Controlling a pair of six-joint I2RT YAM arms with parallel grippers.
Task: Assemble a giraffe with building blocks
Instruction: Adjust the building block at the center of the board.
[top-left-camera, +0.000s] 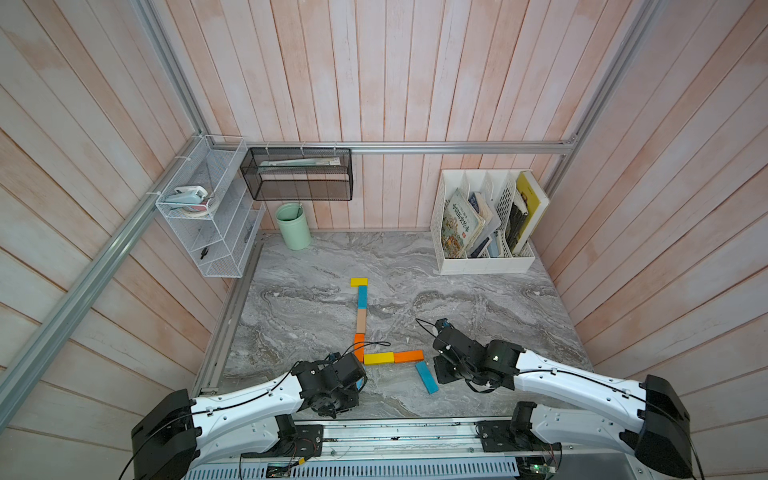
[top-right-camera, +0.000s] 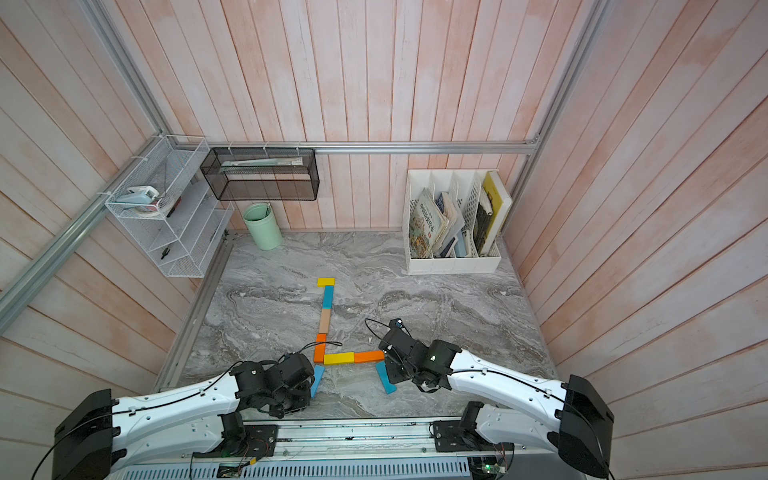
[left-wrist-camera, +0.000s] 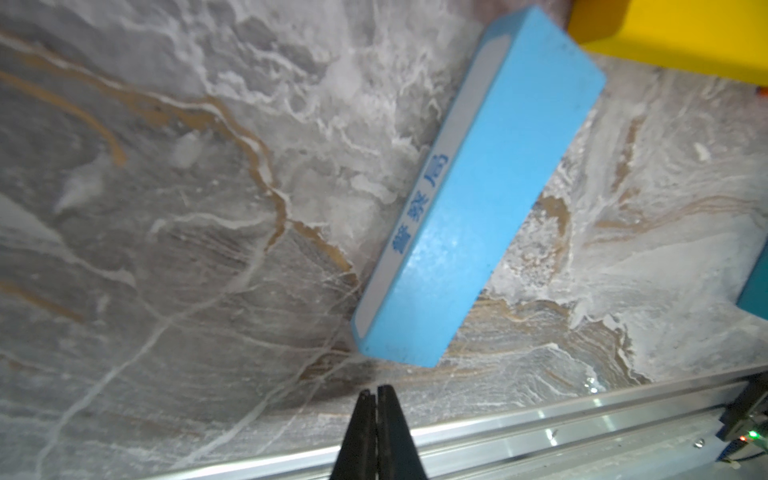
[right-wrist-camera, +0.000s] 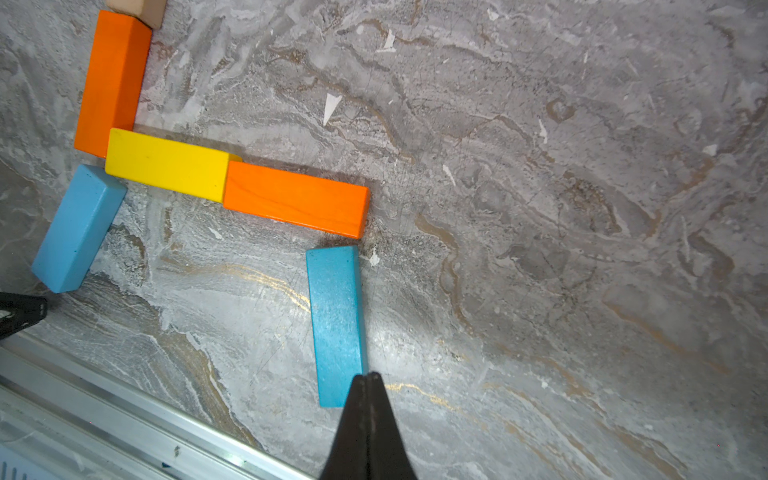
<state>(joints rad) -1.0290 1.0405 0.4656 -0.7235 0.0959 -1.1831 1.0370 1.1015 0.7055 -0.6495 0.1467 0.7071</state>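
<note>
Grey marble table (top-left-camera: 478, 291) holds the giraffe (top-left-camera: 361, 320), close to my arms. I think a bump could spoil it: the light blue leg (left-wrist-camera: 478, 199) and teal leg (right-wrist-camera: 336, 324) lie loose, so one careless swing would knock them crooked. My left gripper (left-wrist-camera: 376, 392) is pinched together, empty, just short of the light blue leg. My right gripper (right-wrist-camera: 369, 376), also together and empty, sits at the teal leg's end; touching, I cannot tell.
</note>
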